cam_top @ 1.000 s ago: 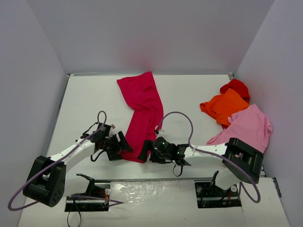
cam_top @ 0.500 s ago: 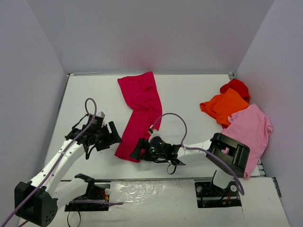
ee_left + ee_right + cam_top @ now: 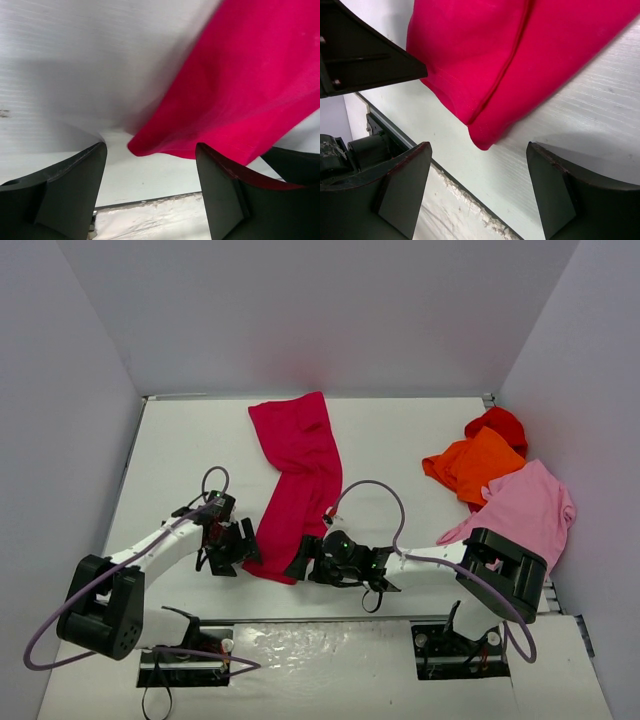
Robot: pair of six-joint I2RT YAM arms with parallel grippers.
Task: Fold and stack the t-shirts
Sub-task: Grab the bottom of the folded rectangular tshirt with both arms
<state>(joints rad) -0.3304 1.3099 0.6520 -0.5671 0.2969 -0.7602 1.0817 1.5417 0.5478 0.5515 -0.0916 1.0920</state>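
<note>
The large crimson t-shirt (image 3: 300,470) lies as a long folded strip from the back of the table to its near edge. My left gripper (image 3: 246,548) stands open just left of the strip's near end. Its left corner (image 3: 150,147) lies just ahead of the open fingers, untouched. My right gripper (image 3: 299,561) is open at the right of the same end, and the folded corner (image 3: 487,140) sits just ahead of its fingers. The orange t-shirt (image 3: 475,465), the bright red one (image 3: 497,424) and the light pink one (image 3: 530,508) lie heaped at the right.
The table's near edge (image 3: 330,620) runs just below both grippers. Grey walls close in the left, back and right sides. The left gripper's black finger (image 3: 365,55) shows close by in the right wrist view. A purple cable (image 3: 375,490) loops over the right arm.
The left arm swung out to the left, then came back to the crimson strip's near end. The right gripper barely moved, and the strip's near end shifted slightly left.
</note>
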